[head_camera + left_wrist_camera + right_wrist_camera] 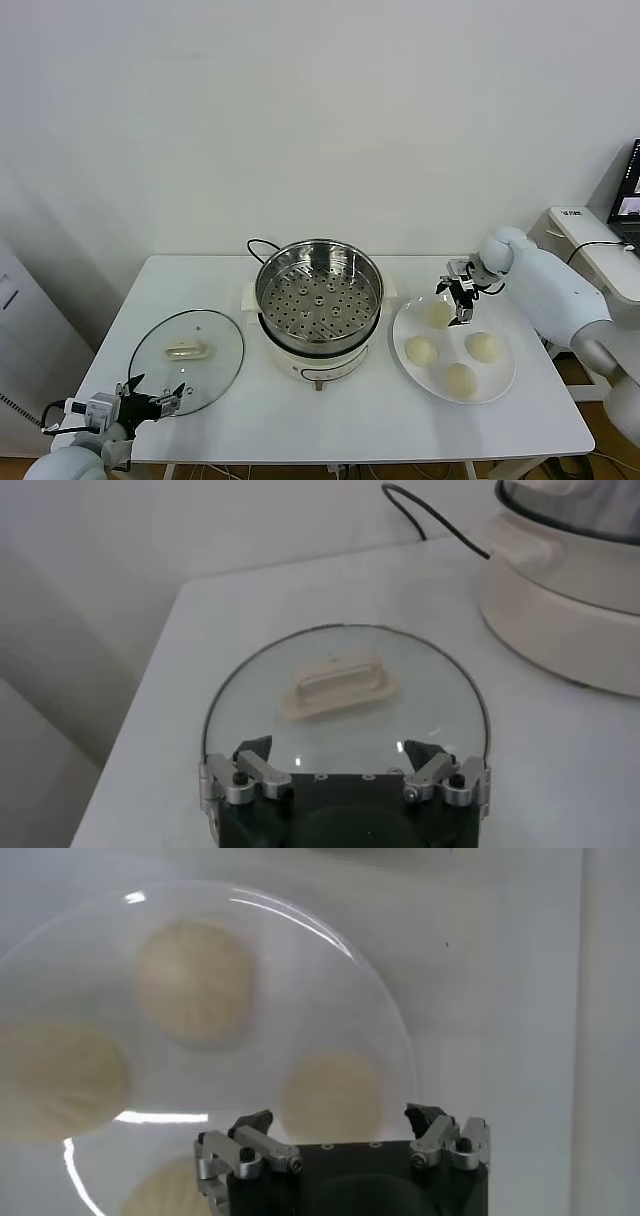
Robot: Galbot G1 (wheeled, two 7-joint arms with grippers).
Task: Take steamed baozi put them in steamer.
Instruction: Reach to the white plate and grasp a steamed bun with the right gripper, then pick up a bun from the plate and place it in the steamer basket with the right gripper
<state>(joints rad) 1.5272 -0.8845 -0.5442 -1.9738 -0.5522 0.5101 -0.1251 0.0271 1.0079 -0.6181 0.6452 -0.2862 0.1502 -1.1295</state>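
Four round baozi sit dome-up on the plate. The right hand hovers spread over the rear one, seemingly not touching.

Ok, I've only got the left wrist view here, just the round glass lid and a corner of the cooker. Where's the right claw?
Observer: The right claw hovers open over the flat white plate, at the round pale cream bun nearest the wall.
Operator: How many buns on that plate?
Observer: Four, counting that one; the other three buns lie nearer the table's front.
Operator: Anything in the steamer?
Observer: No. The shiny round steel steamer basket shows only its perforated floor.
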